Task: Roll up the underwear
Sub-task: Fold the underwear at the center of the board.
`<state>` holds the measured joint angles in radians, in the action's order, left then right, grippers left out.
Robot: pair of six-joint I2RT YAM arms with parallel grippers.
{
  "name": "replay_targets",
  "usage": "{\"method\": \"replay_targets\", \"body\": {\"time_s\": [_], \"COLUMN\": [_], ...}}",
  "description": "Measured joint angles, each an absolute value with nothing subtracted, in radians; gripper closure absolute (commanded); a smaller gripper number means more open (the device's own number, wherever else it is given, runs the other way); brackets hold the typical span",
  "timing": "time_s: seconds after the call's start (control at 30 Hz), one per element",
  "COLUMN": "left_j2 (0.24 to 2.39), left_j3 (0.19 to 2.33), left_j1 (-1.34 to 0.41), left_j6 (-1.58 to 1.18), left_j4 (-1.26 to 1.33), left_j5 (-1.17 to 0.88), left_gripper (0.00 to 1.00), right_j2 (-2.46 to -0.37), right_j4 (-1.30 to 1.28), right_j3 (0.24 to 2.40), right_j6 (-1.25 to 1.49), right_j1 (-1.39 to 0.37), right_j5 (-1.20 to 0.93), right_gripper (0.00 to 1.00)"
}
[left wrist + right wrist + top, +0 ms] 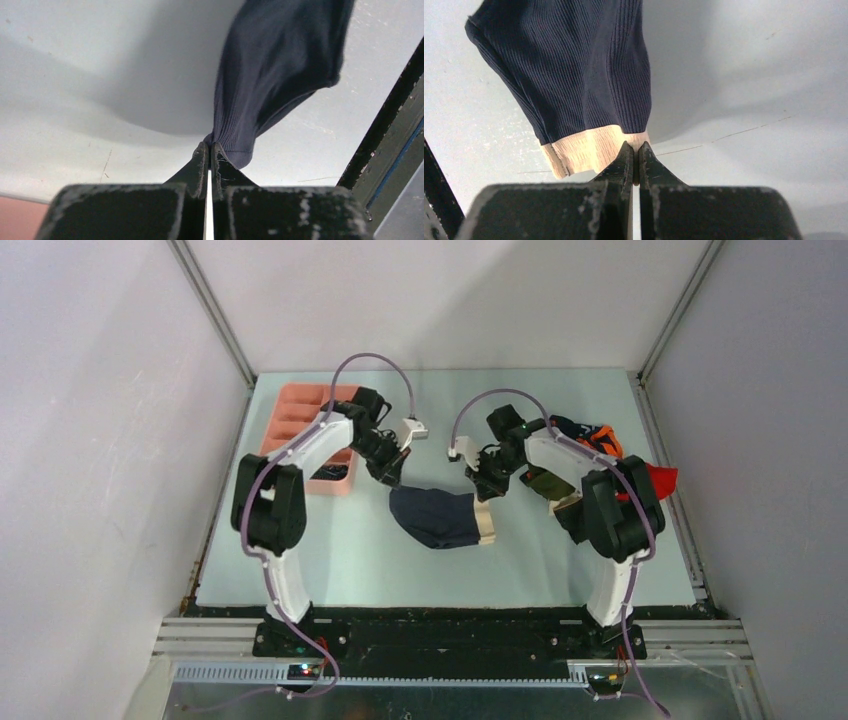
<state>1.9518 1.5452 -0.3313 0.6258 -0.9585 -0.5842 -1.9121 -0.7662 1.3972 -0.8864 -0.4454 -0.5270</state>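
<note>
Navy underwear with a beige waistband (440, 516) lies mid-table between the two arms. My left gripper (390, 480) is shut on its far left navy corner (235, 145), with the cloth bunched at the fingertips (210, 147). My right gripper (484, 490) is shut on the beige waistband (594, 150) at the far right corner, a bit of band pinched between the tips (636, 146). The cloth (574, 70) hangs stretched from both grips. More underwear, olive (545, 483), black-orange (590, 435) and red (660, 478), is piled at the right, partly hidden by the right arm.
A pink compartmented tray (300, 420) stands at the far left of the table, with something dark in a near compartment (330, 472). White walls close in the table on three sides. A dark table edge (390, 130) shows in the left wrist view.
</note>
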Motion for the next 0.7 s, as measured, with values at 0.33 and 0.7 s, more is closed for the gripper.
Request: {"method": "replay_targets", "body": {"time_s": [0.33, 0.7], "left_j2": [1.778, 1.621], "left_j3": [1.333, 1.129], "left_j1": [-0.476, -0.499], "left_j6": [0.772, 0.822], "left_j4": [-0.883, -0.753], "left_j5": [-0.555, -0.498], "left_gripper": [1.0, 1.0], "right_j2": [-1.762, -1.556], "right_j4": [-0.57, -0.422], "right_j3": [1.211, 0.981], "right_j6": [-0.841, -0.891], "right_j1": [-0.482, -0.514], "right_j5": [-0.453, -0.403], "right_gripper": [1.0, 1.0]}}
